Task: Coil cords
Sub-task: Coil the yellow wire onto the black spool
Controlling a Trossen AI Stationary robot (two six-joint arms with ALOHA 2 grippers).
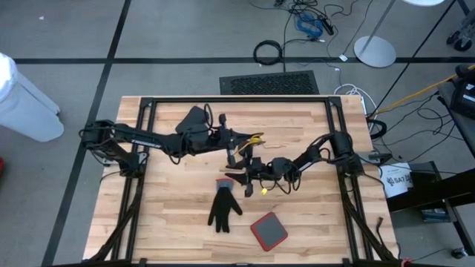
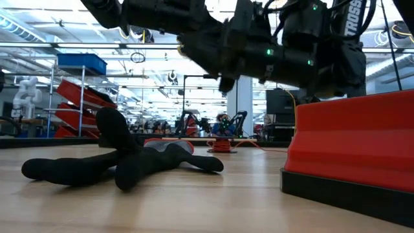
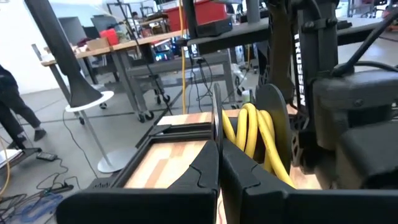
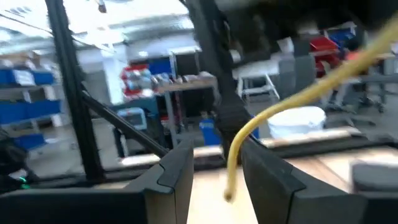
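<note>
1. At the near edge of the desk (image 1: 185, 230) lies a dark square pad (image 1: 269, 231) with a red rim, and just beyond it a black glove (image 1: 223, 208), flat, fingers spread toward the front.
2. Past the glove, near the desk's middle, the right hand (image 1: 239, 176) hangs with its fingers (image 4: 177, 177) parted; a yellow cord (image 4: 273, 118) runs loose between them, its free end dangling, and neither finger presses on it.
3. Just beyond, the left hand (image 1: 236, 144) is clenched, its two fingers (image 3: 205, 177) pressed together.
4. A coiled bunch of yellow cord (image 3: 252, 134) sits right beside those fingers, against a dark round disc (image 3: 273, 112).
5. Farther back, off the desk, a black floor grate (image 1: 269, 83) lies on the floor.
</note>
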